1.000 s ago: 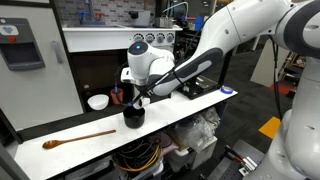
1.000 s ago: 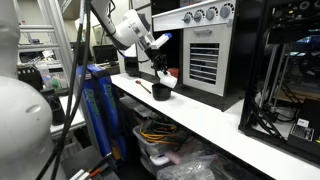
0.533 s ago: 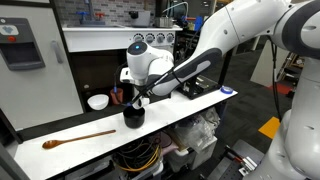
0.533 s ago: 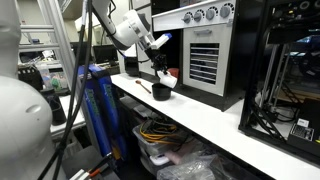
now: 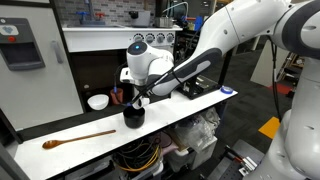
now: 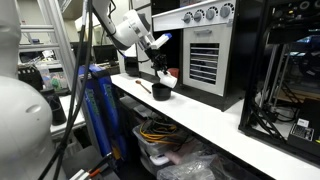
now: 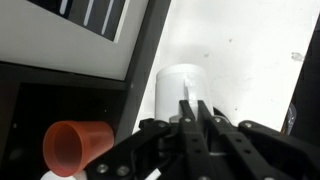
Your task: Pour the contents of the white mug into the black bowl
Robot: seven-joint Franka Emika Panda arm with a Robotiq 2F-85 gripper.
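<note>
Clenched nearly together, the jaws of the gripper (image 7: 196, 106) grasped the white mug; in the wrist view their tips closed on its handle.

Read from the left in an exterior view, the table (image 5: 185, 113) carried a wooden spoon (image 5: 66, 140) lying flat near its front edge; then a white bowl, upright at the back against the dark wall; then the gripper (image 5: 138, 100), hanging low and holding the mug; and just beneath it in that view the black bowl (image 5: 133, 117), upright.

In the wrist view, again from the left, a red-orange cup (image 7: 72, 148) sat close beside the fingers; the mug was in the middle, held by its handle between the tips; what it held could not be made out.

The step in hand looked to be the pour from the mug; the grasp was already made, to judge by the mug held tipped over the black bowl. The next move would call for the jaws to stay firmly closed on the mug's handle, and for the mug to stay over the bowl's mouth through the tilt.
</note>
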